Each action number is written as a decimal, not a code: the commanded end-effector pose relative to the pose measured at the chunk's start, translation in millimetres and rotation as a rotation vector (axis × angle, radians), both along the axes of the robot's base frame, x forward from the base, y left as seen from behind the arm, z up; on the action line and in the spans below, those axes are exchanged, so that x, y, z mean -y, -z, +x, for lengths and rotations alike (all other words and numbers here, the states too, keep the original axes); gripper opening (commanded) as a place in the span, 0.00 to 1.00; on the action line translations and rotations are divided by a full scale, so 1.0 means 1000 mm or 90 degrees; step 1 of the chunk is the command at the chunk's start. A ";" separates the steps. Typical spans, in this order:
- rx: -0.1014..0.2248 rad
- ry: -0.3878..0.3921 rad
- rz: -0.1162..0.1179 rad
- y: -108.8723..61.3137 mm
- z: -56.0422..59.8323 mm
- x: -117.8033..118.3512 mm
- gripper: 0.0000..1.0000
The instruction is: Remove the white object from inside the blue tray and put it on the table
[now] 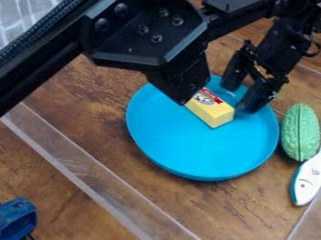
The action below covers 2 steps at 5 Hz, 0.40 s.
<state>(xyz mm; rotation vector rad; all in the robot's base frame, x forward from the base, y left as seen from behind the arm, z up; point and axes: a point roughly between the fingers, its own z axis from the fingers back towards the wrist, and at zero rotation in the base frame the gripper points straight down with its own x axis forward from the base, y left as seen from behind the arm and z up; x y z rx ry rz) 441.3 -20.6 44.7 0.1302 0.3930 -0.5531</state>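
**Open jaws beside the block**

The gripper hung wide open and empty, its fingers to the right of the yellow block, which lay at about one o'clock on the blue plate. If the fingers closed off-centre, the block would likely skid across the plate instead of reaching the table.

The robot arm is all black, with a big boxy housing that has several small round screw holes on its face. Long straight black links run from it. The gripper has 2 slim black fingers.
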 end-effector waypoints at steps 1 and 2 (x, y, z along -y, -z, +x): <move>0.035 -0.020 -0.011 -0.018 0.003 -0.008 1.00; 0.032 -0.030 -0.017 -0.017 0.001 -0.010 1.00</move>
